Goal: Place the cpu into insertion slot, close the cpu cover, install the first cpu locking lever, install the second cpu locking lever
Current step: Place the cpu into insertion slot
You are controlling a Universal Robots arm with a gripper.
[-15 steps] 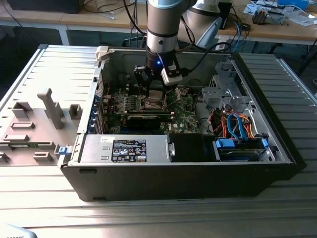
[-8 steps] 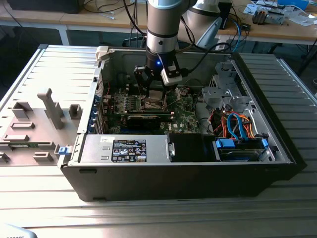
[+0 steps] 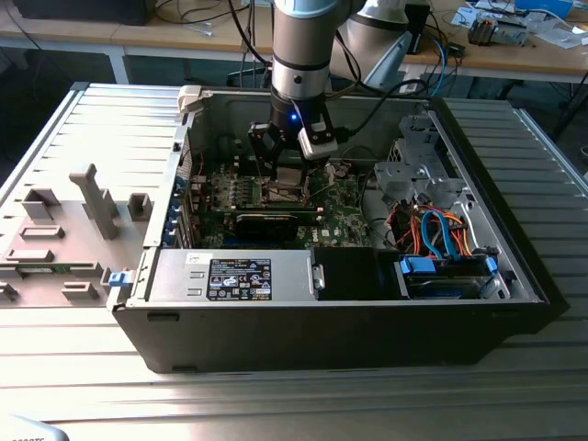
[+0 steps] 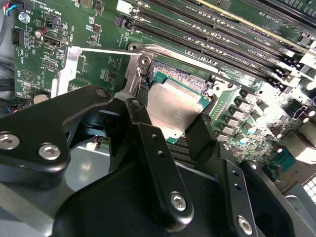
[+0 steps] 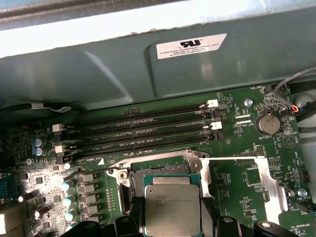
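My gripper (image 3: 287,163) reaches down into the open computer case over the green board. It is shut on the cpu (image 4: 173,106), a flat square plate with a dull metallic face, with one black finger (image 4: 140,106) against each of two opposite edges. The cpu (image 5: 172,210) hangs just over the insertion slot (image 5: 160,172), a dark square recess with a silvery rim, and covers most of it. One thin silvery locking lever (image 5: 232,158) sticks out sideways from the slot's frame. The cpu cover is swung open beside the slot.
Long black memory slots (image 5: 143,131) run beside the slot, with the case's grey wall (image 5: 123,69) close behind them. A row of small capacitors (image 5: 66,200) stands on one side. Drive bays and blue cables (image 3: 441,239) fill the exterior view's right of the case.
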